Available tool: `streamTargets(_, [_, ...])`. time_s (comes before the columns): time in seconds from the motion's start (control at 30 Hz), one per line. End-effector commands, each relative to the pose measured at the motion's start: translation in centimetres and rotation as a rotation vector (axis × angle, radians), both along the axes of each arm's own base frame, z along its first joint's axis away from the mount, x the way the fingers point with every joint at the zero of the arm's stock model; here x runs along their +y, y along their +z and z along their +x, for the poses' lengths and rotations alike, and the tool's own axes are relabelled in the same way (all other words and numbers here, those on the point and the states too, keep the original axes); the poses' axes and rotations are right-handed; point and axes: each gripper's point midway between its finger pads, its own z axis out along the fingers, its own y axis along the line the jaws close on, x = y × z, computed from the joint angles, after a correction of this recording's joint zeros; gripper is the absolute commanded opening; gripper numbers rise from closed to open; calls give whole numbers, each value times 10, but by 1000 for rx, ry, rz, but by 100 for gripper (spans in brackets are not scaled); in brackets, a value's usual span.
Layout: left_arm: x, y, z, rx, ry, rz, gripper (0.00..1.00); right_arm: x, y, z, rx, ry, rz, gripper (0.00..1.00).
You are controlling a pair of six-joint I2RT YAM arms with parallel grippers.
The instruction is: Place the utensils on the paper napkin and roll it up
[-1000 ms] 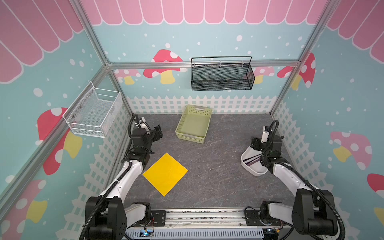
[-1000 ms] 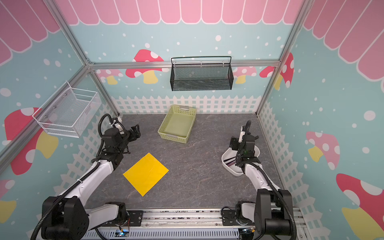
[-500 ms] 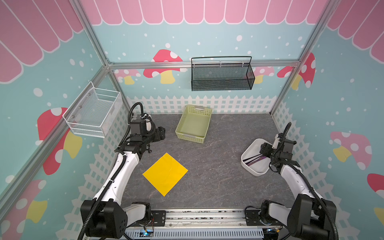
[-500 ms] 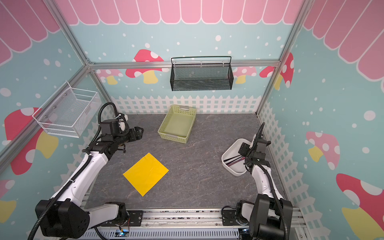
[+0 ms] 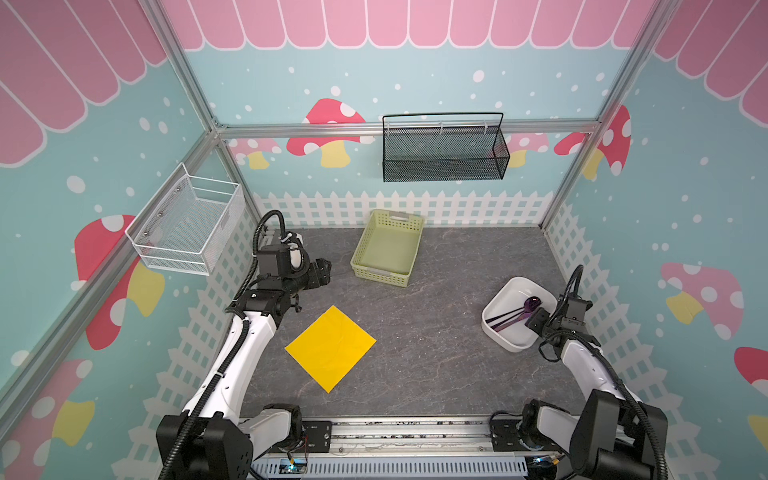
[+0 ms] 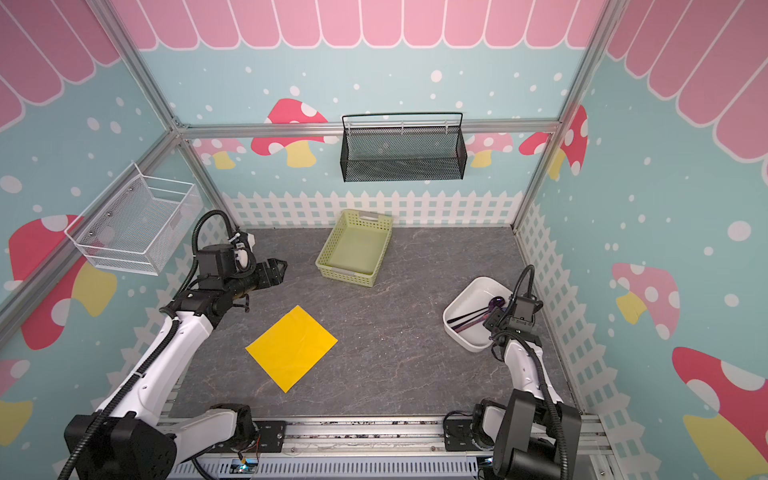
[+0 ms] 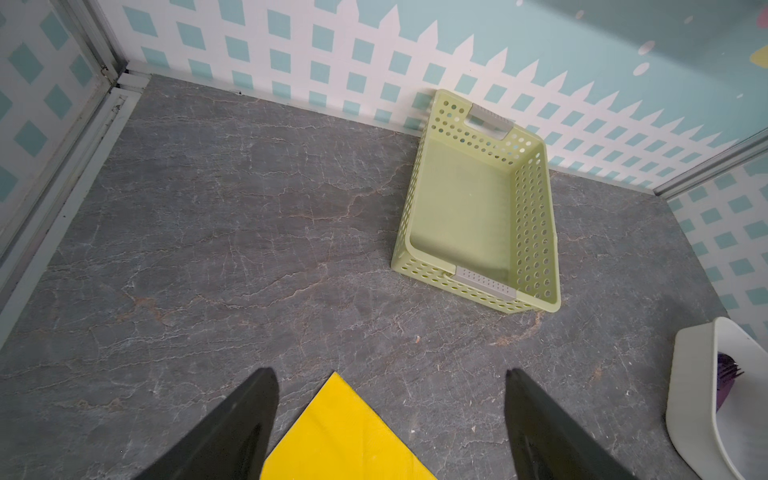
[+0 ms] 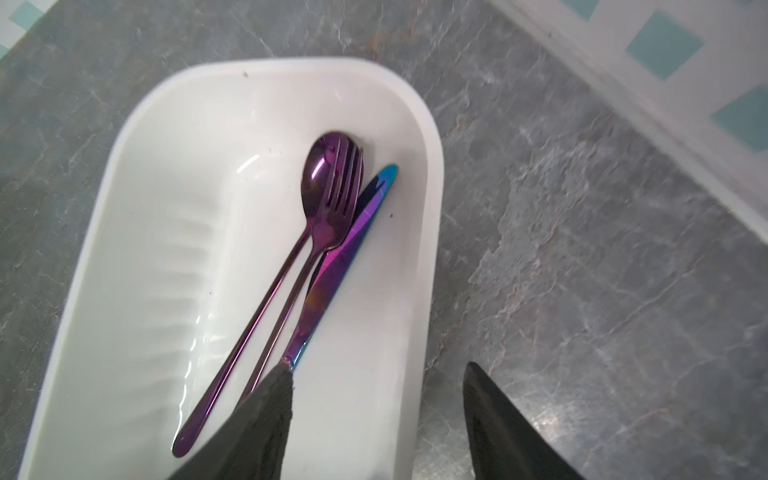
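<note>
Top views: purple iridescent metal spoon, fork and knife utensils (image 5: 515,313) lie bundled lengthwise inside the white oblong plastic dish (image 5: 513,345). The right gripper (image 5: 536,322) is at the dish and the left gripper (image 6: 276,268) far left of it. The yellow square paper napkin (image 6: 291,348) is well left of the dish, bare.
Left wrist: jaws wide, empty.
Right wrist: fingers (image 8: 249,428) apart, empty. One is over the handles, the other outside the dish rim.

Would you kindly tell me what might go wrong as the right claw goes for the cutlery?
The right claw appears to straddle the wall of the white tray, so closing may pinch or tip it. The fork lies on the spoon with the knife alongside; a pinch could lift only one piece.
</note>
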Motion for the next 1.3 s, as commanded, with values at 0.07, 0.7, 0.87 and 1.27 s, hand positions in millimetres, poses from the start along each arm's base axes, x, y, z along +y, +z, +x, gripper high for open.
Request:
streamTargets(0.07, [3,-4,-4,4,3,21,87,9,-15,2,7,16,66,53])
streamTargets(0.7, [-43,-29,17,116,-39,37,76,45,-6,41,-94,240,148,5])
streamTargets(0.87, [-72,-36,31,167,-101,60,76,60,2,58,-107,297,131,1])
streamTargets(1.27, [-81,-83,79,399,-53,124,75,111,11,112,-109,423,161,0])
